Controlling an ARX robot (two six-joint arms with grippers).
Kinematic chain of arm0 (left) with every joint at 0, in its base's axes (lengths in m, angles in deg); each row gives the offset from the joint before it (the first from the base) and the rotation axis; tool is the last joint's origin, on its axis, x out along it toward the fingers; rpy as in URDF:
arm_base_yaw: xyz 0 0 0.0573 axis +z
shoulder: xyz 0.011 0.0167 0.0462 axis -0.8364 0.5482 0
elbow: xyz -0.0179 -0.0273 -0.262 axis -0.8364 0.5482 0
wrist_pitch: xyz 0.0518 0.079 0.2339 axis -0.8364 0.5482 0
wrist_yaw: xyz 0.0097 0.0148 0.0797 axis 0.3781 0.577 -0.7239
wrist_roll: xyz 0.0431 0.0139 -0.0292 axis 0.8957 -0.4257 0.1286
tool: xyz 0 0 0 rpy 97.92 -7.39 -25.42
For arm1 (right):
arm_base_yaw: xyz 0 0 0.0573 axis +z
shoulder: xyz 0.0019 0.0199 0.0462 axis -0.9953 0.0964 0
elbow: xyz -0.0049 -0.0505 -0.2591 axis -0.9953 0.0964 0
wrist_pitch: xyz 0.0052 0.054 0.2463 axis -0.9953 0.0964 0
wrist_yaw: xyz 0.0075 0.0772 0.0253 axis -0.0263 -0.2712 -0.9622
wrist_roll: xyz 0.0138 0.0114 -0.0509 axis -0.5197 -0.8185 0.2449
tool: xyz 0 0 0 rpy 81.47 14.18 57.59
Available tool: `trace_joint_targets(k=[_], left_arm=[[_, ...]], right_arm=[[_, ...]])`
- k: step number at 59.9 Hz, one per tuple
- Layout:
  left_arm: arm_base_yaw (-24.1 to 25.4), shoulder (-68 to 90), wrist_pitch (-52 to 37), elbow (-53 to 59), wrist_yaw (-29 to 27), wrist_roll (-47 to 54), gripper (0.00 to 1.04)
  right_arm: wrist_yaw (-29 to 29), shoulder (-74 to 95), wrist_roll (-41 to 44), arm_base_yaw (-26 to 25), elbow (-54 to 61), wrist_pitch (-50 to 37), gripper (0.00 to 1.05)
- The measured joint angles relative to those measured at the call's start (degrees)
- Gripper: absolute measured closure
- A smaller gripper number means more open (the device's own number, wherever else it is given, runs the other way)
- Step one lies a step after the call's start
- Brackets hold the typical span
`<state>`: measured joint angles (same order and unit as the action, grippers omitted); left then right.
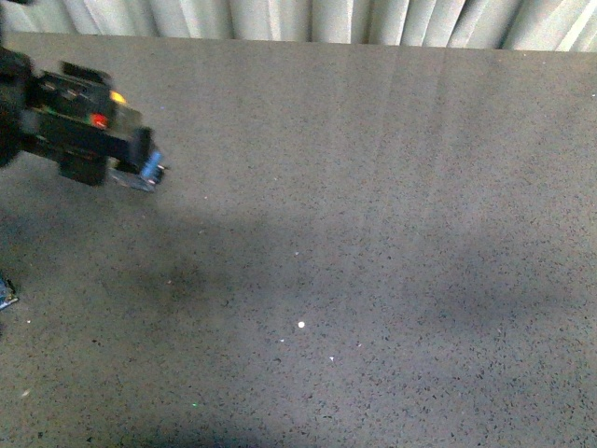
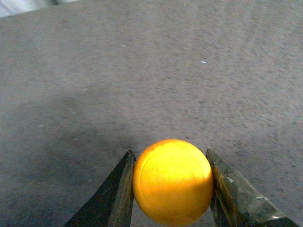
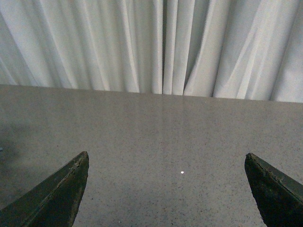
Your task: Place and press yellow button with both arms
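The button [image 2: 173,182] is clamped by its cap between the jaws of my left claw [image 2: 168,152], over the worktop [image 2: 142,71]. My right claw [image 3: 166,155] is spread wide, gripping nothing, facing the curtain [image 3: 142,42].

I see the yellow button [image 2: 173,182] by its smooth, domed orange-yellow cap, clamped between the jaws of my left pincer [image 2: 169,152] over the table [image 2: 142,71]. My right pincer [image 3: 166,155] is spread wide and empty.
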<state>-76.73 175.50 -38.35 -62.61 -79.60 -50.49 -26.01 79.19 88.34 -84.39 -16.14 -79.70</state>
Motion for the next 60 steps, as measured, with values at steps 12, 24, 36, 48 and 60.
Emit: trace_joint_targets(k=[12, 24, 36, 48, 60], left_arm=[[-7.17, 7.02, -4.09, 0.00, -3.58, -2.08, 0.70], [-10.43, 12.50, -6.14, -1.27, -6.19, -3.10, 0.70], [-11.61, 14.88, -6.71, -2.47, -7.19, -3.15, 0.63], [-11.93, 15.54, -6.78, -2.45, -7.17, -3.65, 0.35], [-11.67, 13.40, -6.58, -0.90, -6.69, -4.17, 0.07]], right_arm=[[0.00, 0.00, 0.00, 0.00, 0.00, 0.00, 0.09], [0.02, 0.00, 0.02, 0.00, 0.00, 0.00, 0.09], [0.00, 0.00, 0.00, 0.00, 0.00, 0.00, 0.09], [0.00, 0.00, 0.00, 0.00, 0.00, 0.00, 0.09], [0.00, 0.00, 0.00, 0.00, 0.00, 0.00, 0.09]])
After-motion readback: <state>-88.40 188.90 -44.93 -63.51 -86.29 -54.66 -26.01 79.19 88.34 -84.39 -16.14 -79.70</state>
